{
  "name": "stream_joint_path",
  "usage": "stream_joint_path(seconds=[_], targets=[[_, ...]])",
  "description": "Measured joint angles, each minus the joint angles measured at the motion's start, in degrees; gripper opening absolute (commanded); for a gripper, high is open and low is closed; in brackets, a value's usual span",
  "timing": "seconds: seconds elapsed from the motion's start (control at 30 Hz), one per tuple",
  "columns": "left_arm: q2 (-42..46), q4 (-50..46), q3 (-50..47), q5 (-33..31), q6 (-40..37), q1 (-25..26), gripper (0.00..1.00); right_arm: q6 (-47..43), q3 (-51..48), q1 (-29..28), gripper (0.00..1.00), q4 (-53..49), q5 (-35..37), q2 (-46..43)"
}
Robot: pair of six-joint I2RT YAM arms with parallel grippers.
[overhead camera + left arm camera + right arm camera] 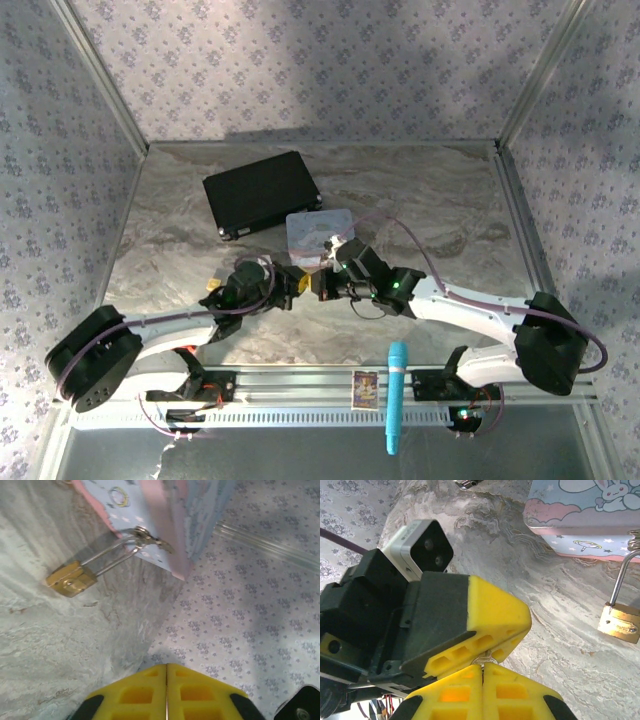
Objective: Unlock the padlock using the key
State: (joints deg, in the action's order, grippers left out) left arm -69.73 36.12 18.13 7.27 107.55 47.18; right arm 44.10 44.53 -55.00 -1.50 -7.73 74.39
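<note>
My right gripper [482, 675] pinches the tiny silvery key [485, 659], the clenched left gripper [166, 674] butting against it, likely squaring it for the brass-bodied padlock [71, 579] on the pastel tin [580, 522].

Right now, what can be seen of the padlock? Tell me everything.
The padlock is small, with a squarish brass-coloured body and a long, thin silver shackle. Both shackle legs run into the body, so it looks locked. The shackle is hooked through the metal clasp on the side of the pastel tin. The body rests on the marbled table just beside the tin. One flat face bears stamped lettering, too small to read. Nothing else touches it.
</note>
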Motion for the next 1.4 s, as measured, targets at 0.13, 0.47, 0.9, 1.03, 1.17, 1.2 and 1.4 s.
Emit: stream_joint_path(seconds=[0.13,0.47,0.9,1.03,1.17,1.2,1.4], targets=[[0.26,-1.31,0.02,0.44,-0.98,-0.13,0.00,0.00,-0.57,0.00,0.01,0.13,-0.02,-0.02],[5.29,-6.82,2.97,-1.14,-18.23,-2.12,0.00,1.99,-6.36,5.66,0.74,8.59,-5.14,-4.96],[13.18,-1.20,5.62,0.66,-35.01,-2.21,0.00,6.97,-10.91,7.89,0.37,32.61,-16.81,-5.57],[13.49,-0.26,5.62,0.70,-35.80,-2.19,0.00,8.31,-12.28,7.89,0.34,38.32,-18.05,-5.22],[14.27,0.22,5.62,0.70,-36.22,-2.19,0.00,8.92,-12.37,7.89,0.30,40.96,-18.93,-4.04],[14.25,0.31,5.62,0.68,-36.22,-2.16,0.00,9.07,-12.37,7.89,0.30,41.46,-19.15,-3.65],[14.12,0.33,5.62,0.52,-36.61,-1.42,0.00,9.88,-12.35,7.82,0.20,44.87,-20.50,-1.20]])
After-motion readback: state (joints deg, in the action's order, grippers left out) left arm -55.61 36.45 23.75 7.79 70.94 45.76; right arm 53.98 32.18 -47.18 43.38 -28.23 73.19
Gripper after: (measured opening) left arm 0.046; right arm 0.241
